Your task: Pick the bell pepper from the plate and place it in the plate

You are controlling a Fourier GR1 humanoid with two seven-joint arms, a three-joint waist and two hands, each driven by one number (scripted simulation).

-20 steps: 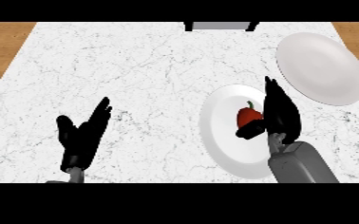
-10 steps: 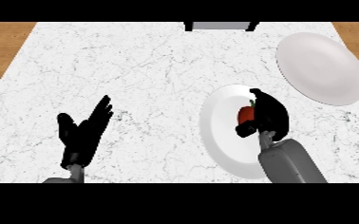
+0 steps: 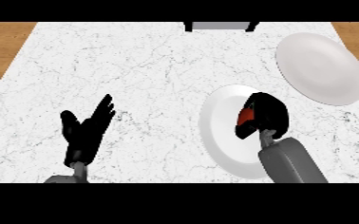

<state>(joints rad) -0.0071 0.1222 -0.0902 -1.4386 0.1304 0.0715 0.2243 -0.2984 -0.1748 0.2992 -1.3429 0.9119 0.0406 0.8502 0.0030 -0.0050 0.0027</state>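
Observation:
The red bell pepper (image 3: 245, 117) sits on the nearer white plate (image 3: 219, 128) at the lower right of the counter. My right hand (image 3: 268, 116) is curled over it from the right, fingers and thumb wrapped round it, so only a red sliver shows at the hand's left side. A second white plate (image 3: 319, 69) lies farther back at the right edge, with nothing on it. My left hand (image 3: 85, 133) rests open at the lower left, fingers pointing up, away from both plates.
The marble counter top (image 3: 154, 71) spreads across the view, with wooden floor strips at the far left and right corners. A dark object with a grey middle (image 3: 219, 26) stands at the counter's back edge.
My right hand has gone from straight fingers beside the pepper to fingers curled round it, covering most of the pepper. The left hand has stayed still.

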